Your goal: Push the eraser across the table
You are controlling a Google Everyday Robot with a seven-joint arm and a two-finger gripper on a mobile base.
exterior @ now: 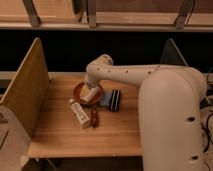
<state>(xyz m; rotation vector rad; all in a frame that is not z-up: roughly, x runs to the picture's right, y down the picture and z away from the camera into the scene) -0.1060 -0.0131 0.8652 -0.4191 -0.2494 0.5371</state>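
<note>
The eraser (115, 99), a small black block with pale lengthwise stripes, lies near the middle of the light wooden table (60, 135). A flat light-blue pad (105, 99) sits right against its left side. My white arm reaches in from the right and bends down over a reddish-brown bowl (80, 92). My gripper (90, 94) hangs over that bowl, just left of the pad and the eraser. A slim reddish-brown stick-like item (94, 117) lies in front of the bowl.
A white tube-like item (79, 113) lies beside the stick. Upright board panels stand at the left (25, 92) and the right rear (172, 55) of the table. My large white arm body (172, 125) covers the table's right part. A dark gap lies behind the table.
</note>
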